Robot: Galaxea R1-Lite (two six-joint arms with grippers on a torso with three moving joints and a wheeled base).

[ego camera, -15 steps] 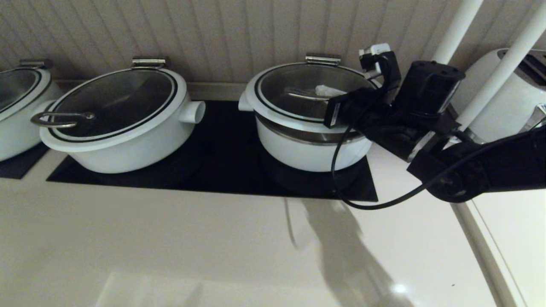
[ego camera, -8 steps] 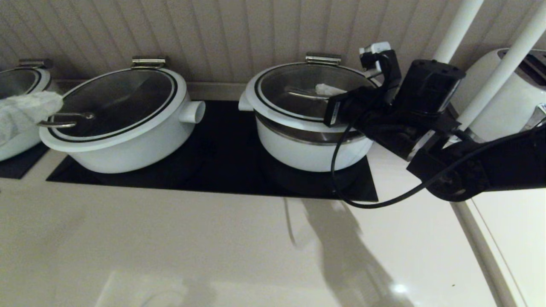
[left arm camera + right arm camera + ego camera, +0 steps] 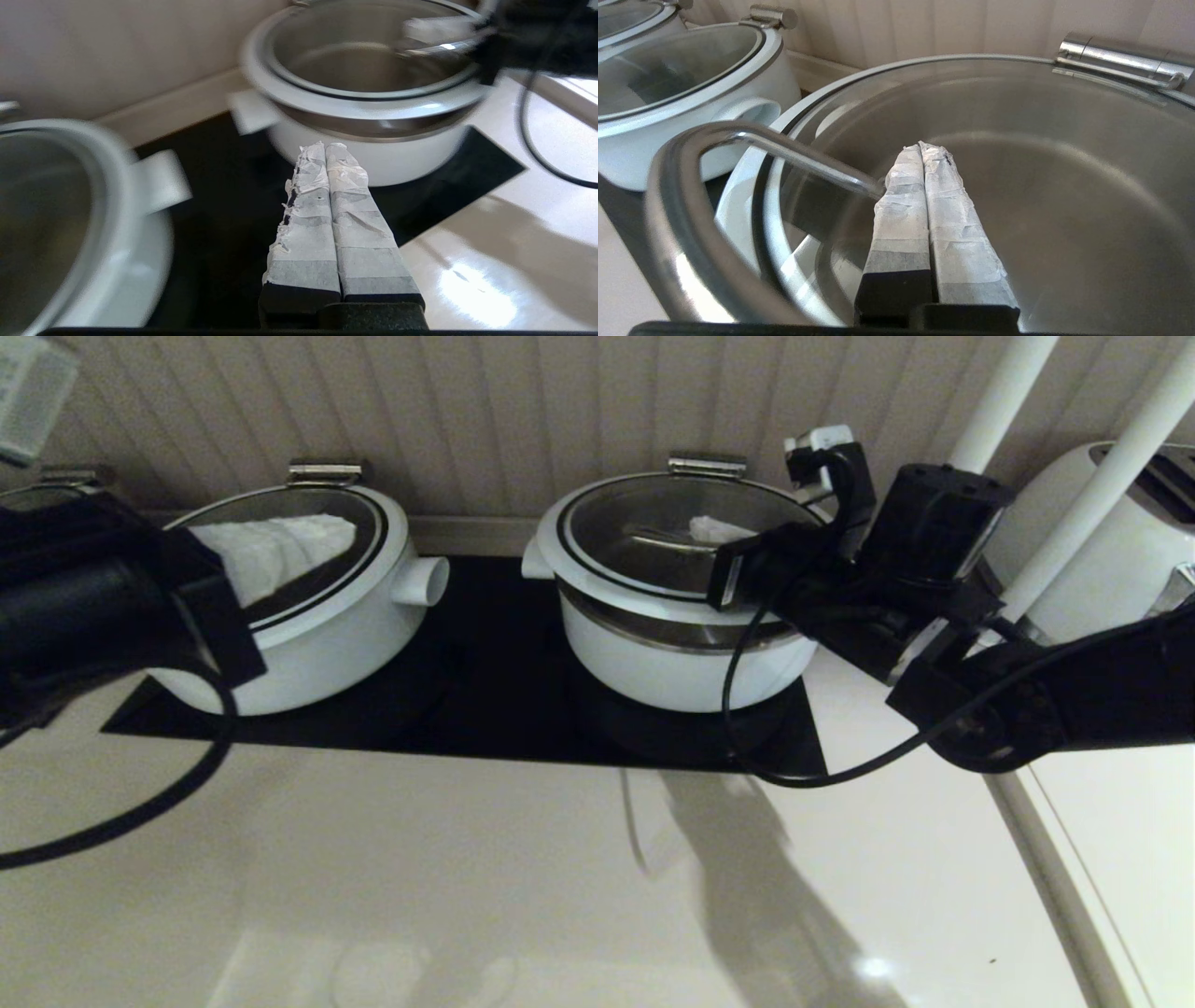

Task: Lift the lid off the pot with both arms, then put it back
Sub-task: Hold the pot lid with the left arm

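Observation:
The white pot (image 3: pixel 681 677) stands on the right of the black hob. Its glass lid (image 3: pixel 644 513) is on it, with a steel band showing under the white rim at the front. My right gripper (image 3: pixel 711 530) is shut over the lid, its taped fingertips against the steel bar handle (image 3: pixel 667 543). In the right wrist view the gripper (image 3: pixel 924 145) hides the end of the handle bar (image 3: pixel 808 161). My left gripper (image 3: pixel 341 527) is shut and empty, hovering over the wider left pot. In the left wrist view it (image 3: pixel 327 147) points toward the pot (image 3: pixel 402 158).
A wider white pot (image 3: pixel 317 644) with its own lid stands on the left of the black hob (image 3: pixel 485 709). A white appliance (image 3: pixel 1111 569) and two white poles (image 3: pixel 1102 485) are at the right. The right arm's cable (image 3: pixel 747 747) hangs in front of the pot.
My left arm has come in from the left; its shut fingers have moved right over the wider pot's lid. The right gripper has stayed at the handle.

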